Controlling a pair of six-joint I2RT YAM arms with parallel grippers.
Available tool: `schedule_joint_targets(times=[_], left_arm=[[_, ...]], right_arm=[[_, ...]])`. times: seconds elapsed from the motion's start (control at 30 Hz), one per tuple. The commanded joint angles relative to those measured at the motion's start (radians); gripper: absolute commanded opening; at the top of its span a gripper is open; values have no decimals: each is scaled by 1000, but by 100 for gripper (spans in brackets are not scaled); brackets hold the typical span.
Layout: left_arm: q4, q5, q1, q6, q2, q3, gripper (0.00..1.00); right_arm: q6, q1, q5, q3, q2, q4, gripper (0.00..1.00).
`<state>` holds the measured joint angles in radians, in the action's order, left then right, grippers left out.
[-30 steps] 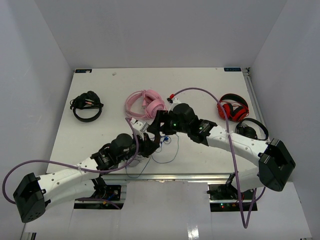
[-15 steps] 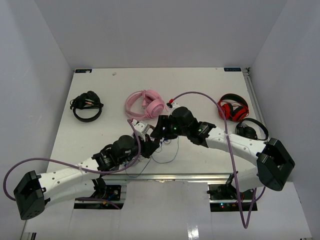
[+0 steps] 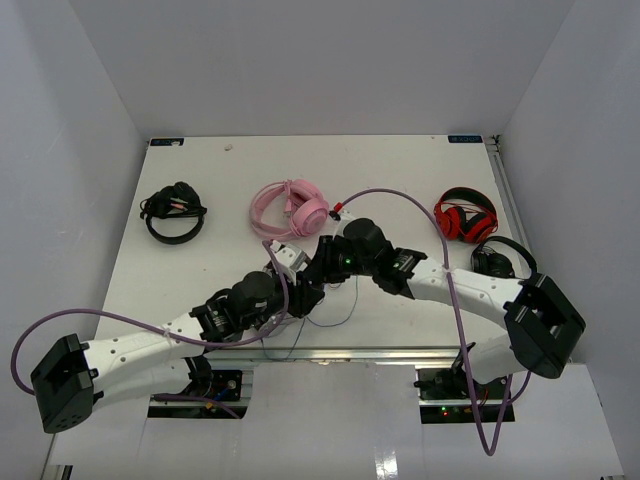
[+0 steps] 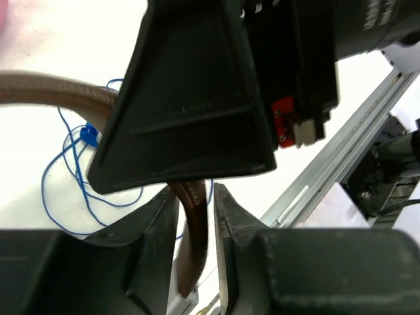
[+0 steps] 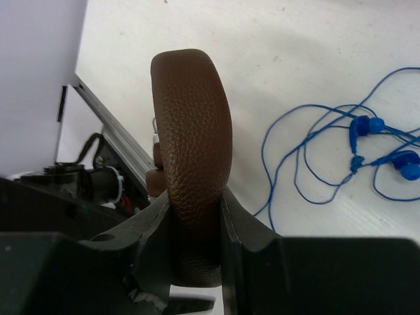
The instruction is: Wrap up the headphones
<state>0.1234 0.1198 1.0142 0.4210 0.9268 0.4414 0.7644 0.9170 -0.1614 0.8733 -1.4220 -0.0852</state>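
— White table (image 3: 400, 165) between pale walls, seen from above. Spot the headphones (image 3: 287, 256)?
— Just about: middle of the near edge, mostly buried under the left gripper (image 3: 303, 292) and right gripper (image 3: 322, 268), both meeting over them. Thin cord (image 3: 335, 318) lying loose beside them, toward the front edge.
— Anything else up there?
— Pink headphones (image 3: 290, 208) just behind, red-and-black headphones (image 3: 466, 215) well off to the right.
— Left wrist view?
— Fingers (image 4: 157, 223) partly open, the brown headband (image 4: 195, 220) between them. Right gripper's dark body just above, filling most of the frame. Blue cord in flat loops on the table to the left.
— And the right wrist?
— Narrow gap there, filled by the brown leathery headband (image 5: 190, 118), standing upright and clamped on both sides. Cord tangled on the table to the right, apart from the headband, with small blue bits (image 5: 364, 125) among the loops.
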Motion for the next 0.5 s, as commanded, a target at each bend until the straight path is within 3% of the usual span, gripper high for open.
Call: schedule_joint_targets(times=[0.0,0.17,0.2,0.37,0.47], left_arm=[[-17,-3,1,-7,-6,80,61],[-197,-25,1,-25,-3,185,69],[-277,-41,1,-30,-3,237,69],[-354,-100,1,-25,-26,303,69],[-440,-82,1,-94,-25,376,67]], right_arm=[[-75,2,-13,-3,44,8,8],[-150,-29,-10,18,73,99,8],[-178,-46,-18,18,80,141,8],[-291,-67,-46,-7,121,232,8],[-331,-72,-70,-21,152,264,8]])
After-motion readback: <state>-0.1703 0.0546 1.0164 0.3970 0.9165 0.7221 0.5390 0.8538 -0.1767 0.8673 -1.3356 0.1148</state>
